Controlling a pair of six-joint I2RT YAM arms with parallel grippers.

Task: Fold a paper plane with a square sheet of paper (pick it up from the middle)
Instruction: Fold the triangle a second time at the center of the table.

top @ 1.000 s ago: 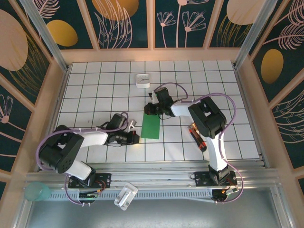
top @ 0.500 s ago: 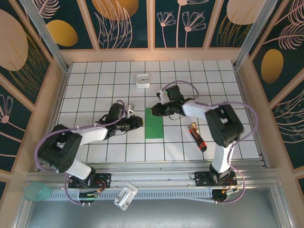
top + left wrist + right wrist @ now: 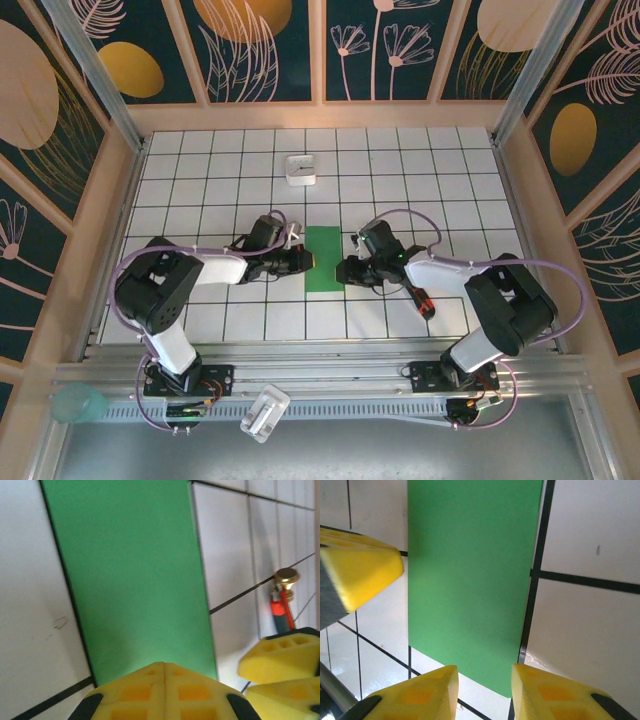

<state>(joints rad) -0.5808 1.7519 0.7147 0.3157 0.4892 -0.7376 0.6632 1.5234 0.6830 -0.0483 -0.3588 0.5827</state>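
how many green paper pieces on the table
1: the bright green rectangular paper sheet lies flat near the middle of the white tiled table; none seems hidden.

White grid-tiled table [image 3: 200, 180] carried the green sheet of paper [image 3: 323, 258] flat near centre, apparently folded to a strip; small white box [image 3: 301, 170] behind it; red-and-black screwdriver [image 3: 420, 297] to its right, apart

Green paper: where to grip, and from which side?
Best take the green paper by its right long edge, low from the right. It lies flat, so probably only an edge can be pinched; the right gripper faces that edge, jaws apart.
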